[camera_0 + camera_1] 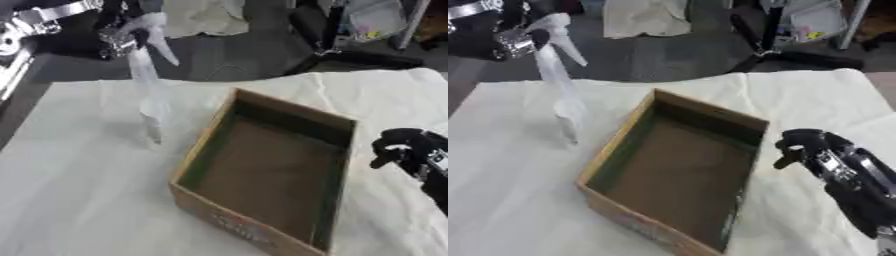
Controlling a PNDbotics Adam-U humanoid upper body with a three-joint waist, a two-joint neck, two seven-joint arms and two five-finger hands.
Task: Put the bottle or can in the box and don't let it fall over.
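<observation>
Left eye view showed the left hand (pixel 118 40) at about ten o'clock, over the far left edge of the counter (pixel 79 200). Its fingers were closed round the top of a clear bottle (pixel 150 100), which looked like a spray bottle with a pale nozzle. The bottle hung tilted, its bottom near the white cloth, just beside the left wall of the box (pixel 262 175) and not yet inside it.

I judged the bottle to be light, thin and rather slippery, with a narrow base, so it would tip easily. The neck under the nozzle seemed the best place to hold it.

The cardboard box stood open in the middle, with nothing in it. At three o'clock the right hand (pixel 802 147) rested near the box's right wall, its fingers curled and holding nothing.

The right eye view showed more of the right forearm; the left eye view showed more of the left arm's silver joints.
</observation>
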